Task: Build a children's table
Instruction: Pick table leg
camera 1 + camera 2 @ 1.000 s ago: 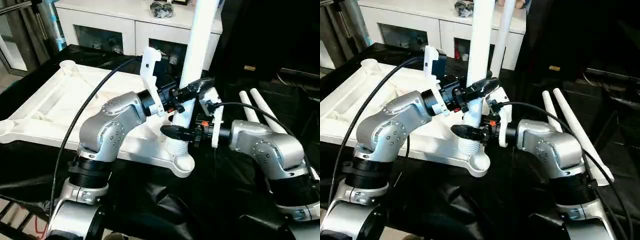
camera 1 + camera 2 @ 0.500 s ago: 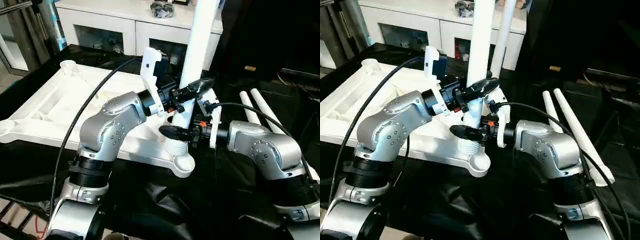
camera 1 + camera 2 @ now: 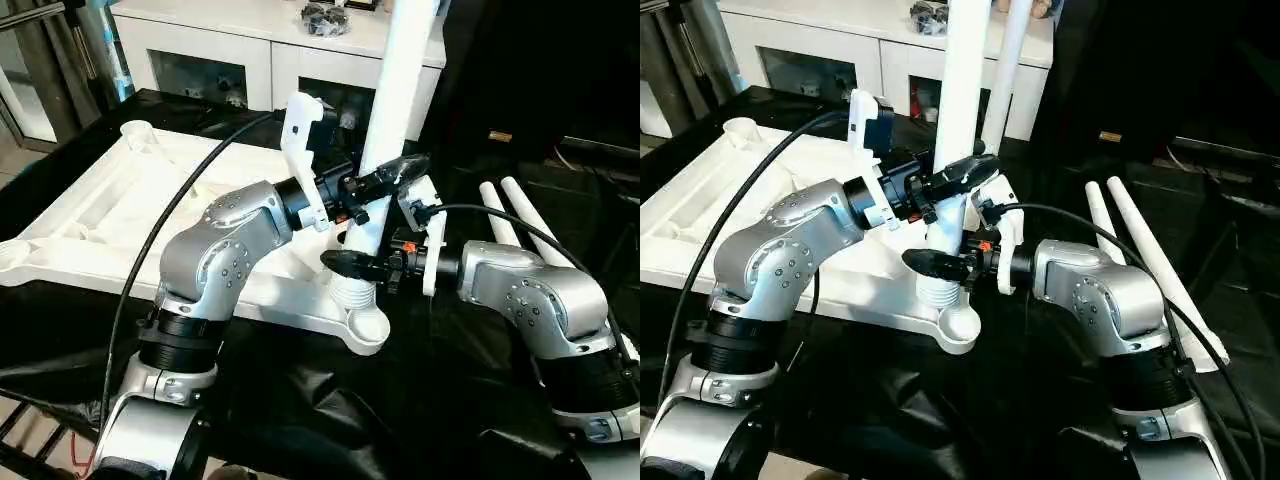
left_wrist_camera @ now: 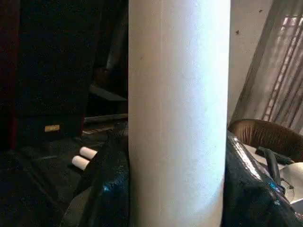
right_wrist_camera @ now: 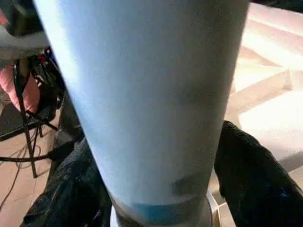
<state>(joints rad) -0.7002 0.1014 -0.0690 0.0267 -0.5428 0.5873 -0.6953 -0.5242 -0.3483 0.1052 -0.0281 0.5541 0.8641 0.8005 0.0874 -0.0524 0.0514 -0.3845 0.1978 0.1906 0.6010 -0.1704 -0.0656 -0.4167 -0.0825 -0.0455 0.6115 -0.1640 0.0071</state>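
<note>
The white tabletop (image 3: 120, 220) lies upside down on black cloth, its ribbed underside facing up. One white leg (image 3: 400, 80) is held upright beside the near right corner socket (image 3: 368, 328). My left gripper (image 3: 375, 185) is shut on this leg partway up. My right gripper (image 3: 350, 265) is shut on it lower down, just above the threaded base. In the left wrist view the leg (image 4: 177, 113) sits between the black fingers (image 4: 106, 189). The right wrist view shows the leg (image 5: 151, 94) between that gripper's fingers (image 5: 251, 170). Two loose legs (image 3: 520, 225) lie to the right.
A white cabinet (image 3: 250, 50) with glass doors stands behind the tabletop. Another thin white tube (image 3: 1008, 70) rises just behind the held leg. A black cable (image 3: 160, 240) arcs over my left forearm. Black cloth (image 3: 330, 420) covers the near surface.
</note>
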